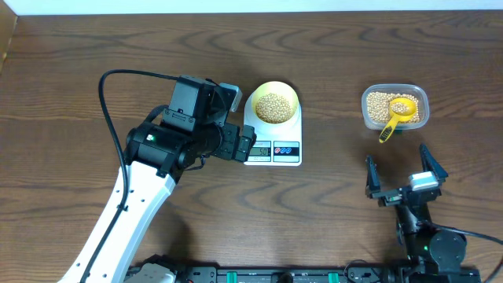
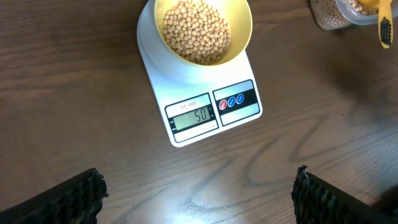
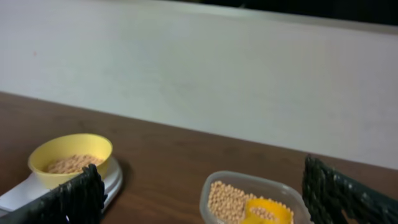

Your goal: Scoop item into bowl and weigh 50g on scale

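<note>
A dark brown wooden tabletop (image 1: 63, 63) fills the overhead view. Broad bare wood lies left of and in front of the white rectangular kitchen scale (image 1: 292, 155). The tabletop's far edge runs a little way behind the scale, against a pale wall.

The white left arm reaches in from in front, and its left hand (image 2: 199, 176) sits just left of and in front of the scale. Its black fingers are spread wide and hold nothing. The right hand (image 1: 396, 155) is well to the right of the scale, also spread and empty.

A clear rounded-rectangular plastic tub (image 1: 423, 97) sits well apart to the right of the scale. The bright yellow handled scoop (image 1: 397, 118) rests inside it, its handle sticking out over the near rim.

The small round pale yellow bowl (image 1: 293, 95) stands on the scale's platform, partly filled with small round tan beans (image 1: 273, 108). More beans are in the tub. The scale's display (image 2: 194, 116) reads 50, so the weighing looks done. Little seems left except drawing the arms clear; the lane between scale and tub is open.
</note>
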Action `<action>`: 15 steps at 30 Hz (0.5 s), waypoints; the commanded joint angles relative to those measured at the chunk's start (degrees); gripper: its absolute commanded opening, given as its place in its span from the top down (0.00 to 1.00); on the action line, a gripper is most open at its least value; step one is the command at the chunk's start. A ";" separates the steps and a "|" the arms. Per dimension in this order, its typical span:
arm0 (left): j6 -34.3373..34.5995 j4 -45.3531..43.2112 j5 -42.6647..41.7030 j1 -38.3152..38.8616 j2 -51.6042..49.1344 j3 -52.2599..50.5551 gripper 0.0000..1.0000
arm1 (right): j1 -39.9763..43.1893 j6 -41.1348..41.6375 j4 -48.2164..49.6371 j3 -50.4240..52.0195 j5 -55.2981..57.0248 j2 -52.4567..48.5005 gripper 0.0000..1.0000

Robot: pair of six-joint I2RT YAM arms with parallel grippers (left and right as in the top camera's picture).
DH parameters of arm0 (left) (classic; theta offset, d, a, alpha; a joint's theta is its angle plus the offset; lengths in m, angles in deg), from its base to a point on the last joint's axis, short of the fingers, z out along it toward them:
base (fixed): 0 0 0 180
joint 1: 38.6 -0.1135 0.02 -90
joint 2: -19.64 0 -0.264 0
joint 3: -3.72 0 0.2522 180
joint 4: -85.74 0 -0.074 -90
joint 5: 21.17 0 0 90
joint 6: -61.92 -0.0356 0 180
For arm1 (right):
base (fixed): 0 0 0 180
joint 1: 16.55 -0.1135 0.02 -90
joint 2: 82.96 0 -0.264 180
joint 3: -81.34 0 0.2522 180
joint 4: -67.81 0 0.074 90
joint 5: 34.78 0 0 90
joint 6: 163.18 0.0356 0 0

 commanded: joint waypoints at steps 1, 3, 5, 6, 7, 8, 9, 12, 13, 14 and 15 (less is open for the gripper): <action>0.70 0.11 0.37 -0.17 0.52 1.60 0.02 | -0.55 0.31 0.61 1.88 3.37 0.35 0.01; 0.70 0.11 0.37 -0.17 0.52 1.60 0.02 | -0.52 0.81 0.44 1.86 5.09 0.35 0.01; 0.70 0.11 0.37 -0.17 0.52 1.60 0.02 | -0.52 0.79 0.44 1.86 6.54 0.35 0.01; 0.70 0.13 0.37 -0.17 0.52 1.60 0.02 | -0.52 0.79 0.39 1.86 7.26 0.35 0.01; 0.70 0.11 0.37 -0.17 0.52 1.60 0.02 | -0.52 0.79 0.13 1.86 7.98 0.35 0.01; 0.70 0.11 0.37 -0.17 0.52 1.60 0.02 | -0.52 0.81 -0.28 1.86 8.72 0.35 0.01; 0.70 0.11 0.37 -0.17 0.52 1.60 0.02 | -0.52 0.81 -0.87 1.86 9.16 0.35 0.01; 0.70 0.11 0.37 -0.17 0.52 1.60 0.02 | -0.48 0.81 -3.41 1.86 11.17 0.35 0.01; 0.70 0.11 0.37 -0.17 0.52 1.60 0.02 | -0.48 0.81 -4.26 1.86 11.82 0.35 0.01; 0.70 0.11 0.37 -0.17 0.52 1.60 0.02 | -0.44 0.81 -5.11 1.86 12.33 0.35 0.01; 0.70 0.11 0.37 -0.17 0.52 1.60 0.02 | -0.39 0.79 -6.01 1.86 12.48 0.35 0.01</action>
